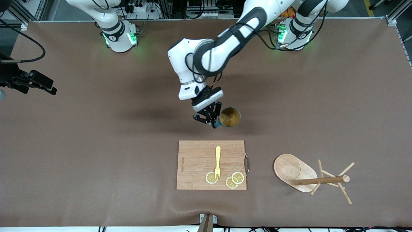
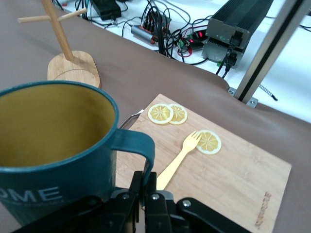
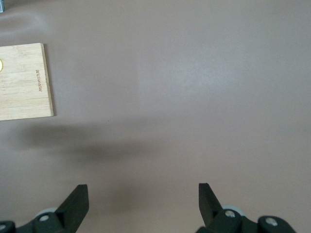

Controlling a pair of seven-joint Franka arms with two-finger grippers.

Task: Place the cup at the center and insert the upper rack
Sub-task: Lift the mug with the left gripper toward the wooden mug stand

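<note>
Currently I see left gripper [image 1: 215, 123] clamped on cup [image 1: 229, 117] handle, mid-table, farther from camera than cutting board [image 1: 196, 161]. Upper rack [image 1: 309, 177] on table toward left arm's end. Right gripper [image 3: 143, 204] fingers apart, waiting over bare table [image 3: 194, 97].

The cup's [image 2: 53, 145] printed lettering is cut off.

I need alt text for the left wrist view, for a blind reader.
The left gripper is shut on the handle of the teal cup. Past it lie a cutting board with fork and lemon slices, and the upright upper rack.
</note>
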